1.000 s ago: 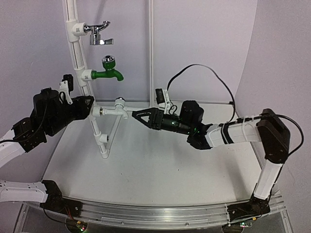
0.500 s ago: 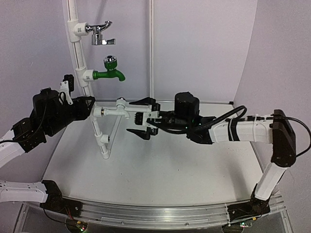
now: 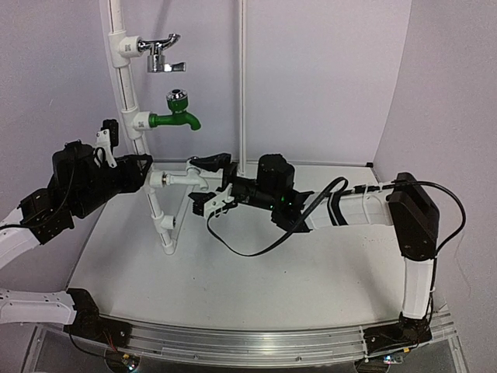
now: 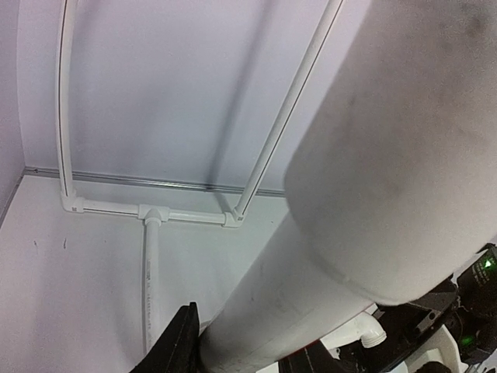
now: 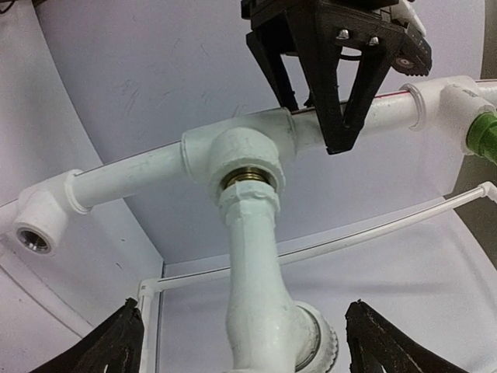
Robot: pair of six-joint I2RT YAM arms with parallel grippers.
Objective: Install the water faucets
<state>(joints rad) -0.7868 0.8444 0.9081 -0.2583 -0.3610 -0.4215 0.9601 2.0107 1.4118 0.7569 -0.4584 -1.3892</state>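
Matte white table (image 3: 256,280); smooth plastic faucet (image 5: 252,256) inside splayed black right claw (image 3: 203,185).

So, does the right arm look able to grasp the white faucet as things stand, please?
Probably yes: the open right end effector straddles the white faucet, and nothing sits between them.

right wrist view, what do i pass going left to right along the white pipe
open tee socket → tee with the white faucet in it → left gripper, clamped on the white pipe → green tap
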